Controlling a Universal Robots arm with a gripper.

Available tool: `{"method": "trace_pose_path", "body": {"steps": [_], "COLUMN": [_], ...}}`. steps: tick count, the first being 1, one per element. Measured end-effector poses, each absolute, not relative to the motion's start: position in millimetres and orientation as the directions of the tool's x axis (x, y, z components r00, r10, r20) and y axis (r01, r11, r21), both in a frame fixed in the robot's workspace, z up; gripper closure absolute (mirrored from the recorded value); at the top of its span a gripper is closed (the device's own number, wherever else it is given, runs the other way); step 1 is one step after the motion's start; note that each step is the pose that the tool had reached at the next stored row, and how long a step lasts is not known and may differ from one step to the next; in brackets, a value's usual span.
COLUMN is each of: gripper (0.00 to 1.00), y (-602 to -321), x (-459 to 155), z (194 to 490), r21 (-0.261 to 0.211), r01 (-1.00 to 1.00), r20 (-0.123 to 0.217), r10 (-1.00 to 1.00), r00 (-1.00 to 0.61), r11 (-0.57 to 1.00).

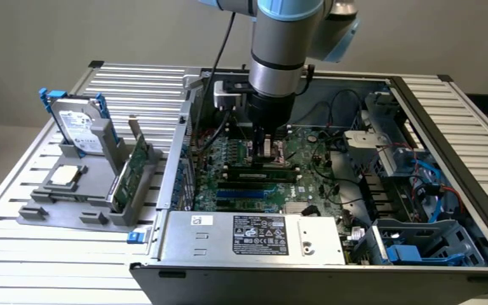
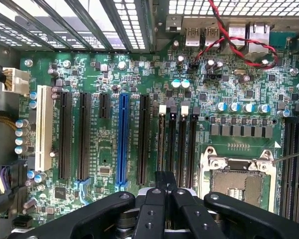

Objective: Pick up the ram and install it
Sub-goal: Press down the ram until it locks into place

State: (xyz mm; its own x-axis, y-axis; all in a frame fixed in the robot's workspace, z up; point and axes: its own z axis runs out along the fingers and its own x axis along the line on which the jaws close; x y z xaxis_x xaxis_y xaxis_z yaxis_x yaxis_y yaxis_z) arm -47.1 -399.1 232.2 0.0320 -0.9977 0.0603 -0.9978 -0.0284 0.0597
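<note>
**Gripper closed over the slots**

Exterior view: gripper is down inside the case, with the ram lying along a motherboard slot just beneath it. Wrist view: fingers pressed together above the black slots. PSU label is unreadable.

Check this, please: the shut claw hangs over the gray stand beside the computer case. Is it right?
No. The exterior view shows the shut claw hanging inside the computer case, over the green board, not over the gray stand.
</note>
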Motion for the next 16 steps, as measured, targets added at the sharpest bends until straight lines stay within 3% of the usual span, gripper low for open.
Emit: {"method": "trace_pose_path", "body": {"steps": [16], "gripper": [0.89], "y": [-399.2], "x": [-47.5], "z": [224.8], "r21": [0.058], "r01": [-0.998], "r20": [0.061], "r10": [-0.998], "r00": [0.032], "r11": [-0.028]}}
